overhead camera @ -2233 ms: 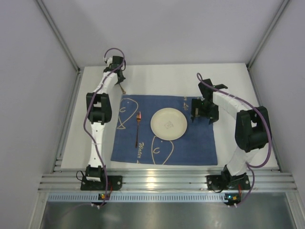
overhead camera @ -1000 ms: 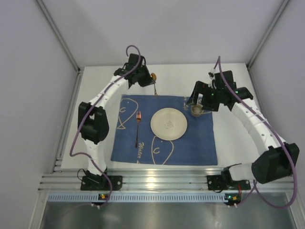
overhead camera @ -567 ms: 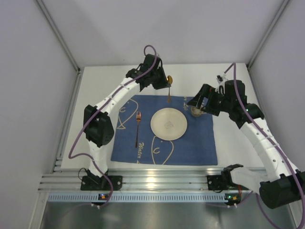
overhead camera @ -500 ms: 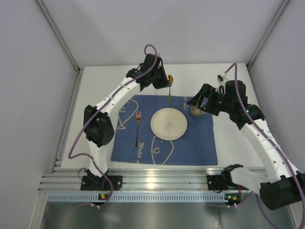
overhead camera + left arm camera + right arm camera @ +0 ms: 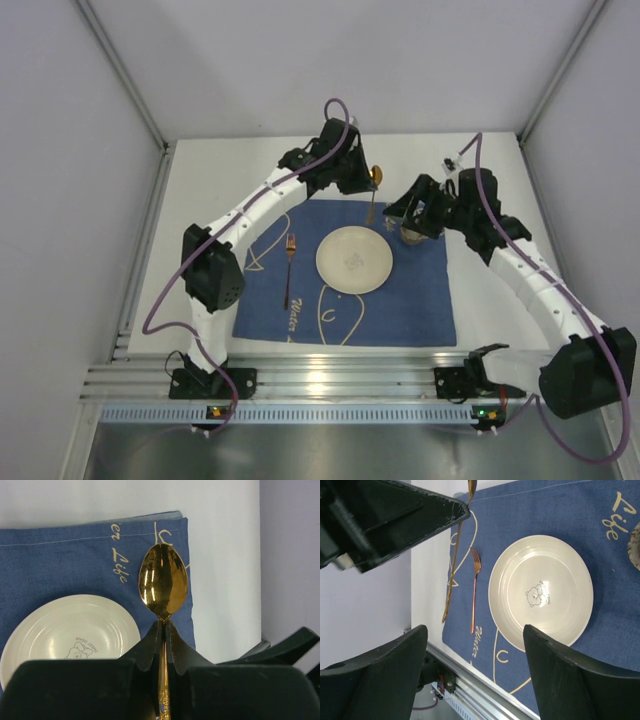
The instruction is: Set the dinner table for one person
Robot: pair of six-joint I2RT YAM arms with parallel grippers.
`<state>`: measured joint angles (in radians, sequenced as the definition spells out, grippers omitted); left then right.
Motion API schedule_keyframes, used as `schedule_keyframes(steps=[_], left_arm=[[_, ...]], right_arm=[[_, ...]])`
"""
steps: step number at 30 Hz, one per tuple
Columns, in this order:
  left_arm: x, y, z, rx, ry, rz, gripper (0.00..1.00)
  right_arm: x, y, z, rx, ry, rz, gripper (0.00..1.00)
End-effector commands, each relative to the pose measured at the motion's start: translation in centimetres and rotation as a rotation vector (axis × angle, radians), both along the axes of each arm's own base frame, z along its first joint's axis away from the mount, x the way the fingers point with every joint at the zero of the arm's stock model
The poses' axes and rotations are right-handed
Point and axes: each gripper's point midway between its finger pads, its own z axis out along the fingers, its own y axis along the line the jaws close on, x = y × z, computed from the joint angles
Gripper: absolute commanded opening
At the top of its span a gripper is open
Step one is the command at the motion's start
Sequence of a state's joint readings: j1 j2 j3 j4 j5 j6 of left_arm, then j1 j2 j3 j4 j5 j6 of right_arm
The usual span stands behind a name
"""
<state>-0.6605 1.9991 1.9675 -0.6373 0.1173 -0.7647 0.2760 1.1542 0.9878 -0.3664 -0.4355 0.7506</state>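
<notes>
- At the left claw [image 5: 163, 630]: jaws clamped together on the neck of a gold spoon [image 5: 163, 580], with the bowl sticking out past the fingertips.
- Seen from above, held over the far edge of a blue placemat [image 5: 400, 300], just beyond the plate [image 5: 354, 260]; cannot tell whether the spoon touches the cloth.
- Directly beneath and beyond that claw: the white table [image 5: 230, 180], bare past the cloth's far and right edges in the left wrist view.
- At the right claw [image 5: 475, 630]: fingers spread wide apart, holding nothing.
- Hovering over the far right corner of the placemat, close to a small cup [image 5: 411, 233] that stands on that corner; cup at the edge of the right wrist view, not between the fingers.
- Under this claw too, the table, spread out on every side of the cloth and carrying everything.
- Further out: cream plate at the middle of the placemat, copper fork [image 5: 288, 270] lying to its left on the cloth, apart from the plate.
- Counted: two claws, one spoon, one fork, one plate, one cup, one placemat, one table.
</notes>
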Motion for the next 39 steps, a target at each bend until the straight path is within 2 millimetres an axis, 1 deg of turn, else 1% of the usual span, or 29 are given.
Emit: schedule_keyframes(steps=[1, 2, 3, 4, 5, 6, 7, 8, 9, 10, 11, 13, 15, 19, 20, 21, 23, 24, 25, 27, 28, 30, 32, 35, 36, 37, 39], left_arm=[[-0.6, -0.3, 4.7, -0.061, -0.079, -0.025, 0.0], [-0.8, -0.3, 4.4, -0.053, -0.078, -0.026, 0.0], [-0.9, -0.1, 4.8, -0.054, -0.087, -0.023, 0.0], [-0.9, -0.1, 4.8, -0.054, -0.093, -0.025, 0.0], [-1.0, 0.0, 4.6, -0.049, -0.091, -0.023, 0.0], [-1.1, 0.0, 4.7, -0.052, -0.093, -0.025, 0.0], [-1.1, 0.0, 4.5, -0.05, -0.093, -0.027, 0.0], [-1.1, 0.0, 4.5, -0.048, -0.091, -0.029, 0.0], [-1.1, 0.0, 4.3, -0.046, -0.091, -0.03, 0.0], [-1.1, 0.0, 4.3, -0.046, -0.091, -0.032, 0.0], [-1.1, 0.0, 4.4, -0.046, -0.094, -0.033, 0.0], [-1.1, 0.0, 4.3, -0.042, -0.095, -0.036, 0.0], [-1.0, 0.0, 4.2, -0.036, -0.099, -0.041, 0.0], [-1.0, 0.0, 3.9, -0.024, -0.101, -0.049, 0.0], [-0.8, 0.3, 3.8, -0.008, -0.111, -0.042, 0.0], [-0.7, 0.6, 3.5, 0.009, -0.109, -0.037, 0.0], [-0.2, 1.1, 3.7, 0.027, -0.123, -0.022, 0.0], [-0.2, 1.1, 3.6, 0.033, -0.125, -0.024, 0.0], [-0.1, 1.3, 3.5, 0.035, -0.124, -0.022, 0.0], [0.0, 1.3, 3.4, 0.04, -0.125, -0.024, 0.0], [0.1, 1.3, 3.3, 0.041, -0.124, -0.025, 0.0], [0.1, 1.1, 3.1, 0.04, -0.119, -0.03, 0.0], [0.1, 0.9, 3.0, 0.034, -0.118, -0.037, 0.0], [0.2, 0.7, 2.9, 0.033, -0.115, -0.043, 0.0], [0.3, 0.6, 2.8, 0.034, -0.116, -0.044, 0.0], [0.3, 0.5, 2.7, 0.034, -0.114, -0.047, 0.0], [0.4, 0.5, 2.7, 0.033, -0.113, -0.05, 0.0]], right_arm=[[1.9, 1.4, 0.6, 0.041, -0.051, 0.021, 0.75], [2.1, 1.6, 0.5, 0.042, -0.048, 0.022, 0.74], [2.3, 2.0, 0.5, 0.046, -0.045, 0.027, 0.73], [2.7, 2.3, 0.1, 0.044, -0.035, 0.027, 0.72], [2.9, 2.8, 0.5, 0.047, -0.045, 0.036, 0.71], [3.1, 3.1, 0.4, 0.047, -0.042, 0.037, 0.71], [3.4, 3.5, 0.2, 0.044, -0.036, 0.04, 0.68], [3.6, 4.1, 0.7, 0.045, -0.048, 0.05, 0.67], [3.7, 4.4, 0.8, 0.044, -0.048, 0.053, 0.66], [3.9, 4.7, 0.5, 0.04, -0.039, 0.056, 0.66], [4.1, 5.1, 0.7, 0.042, -0.044, 0.06, 0.65], [4.1, 5.8, 0.4, 0.037, -0.037, 0.071, 0.62], [4.0, 6.4, 0.3, 0.039, -0.033, 0.083, 0.62], [4.2, 6.6, 0.5, 0.037, -0.038, 0.079, 0.59], [4.3, 6.4, 0.9, 0.03, -0.05, 0.078, 0.58], [4.0, 6.2, 0.7, 0.014, -0.035, 0.075, 0.58], [3.8, 5.4, 1.1, -0.027, -0.055, 0.056, 0.58], [3.3, 4.8, 0.6, -0.055, -0.033, 0.048, 0.58], [3.1, 4.2, 1.2, -0.071, -0.056, 0.032, 0.6], [2.5, 3.5, 0.9, -0.1, -0.064, 0.038, 0.63], [2.2, 3.1, 1.1, -0.108, -0.073, 0.031, 0.65], [1.9, 2.7, 0.6, -0.114, -0.059, 0.028, 0.66], [1.8, 2.9, 0.6, -0.096, -0.048, 0.028, 0.66], [2.1, 3.9, 0.7, -0.047, -0.03, 0.046, 0.66], [2.4, 4.5, 1.1, -0.026, -0.044, 0.052, 0.66], [2.7, 5.0, 1.0, -0.012, -0.035, 0.061, 0.66], [3.0, 6.3, 1.7, 0.014, -0.043, 0.075, 0.66]])
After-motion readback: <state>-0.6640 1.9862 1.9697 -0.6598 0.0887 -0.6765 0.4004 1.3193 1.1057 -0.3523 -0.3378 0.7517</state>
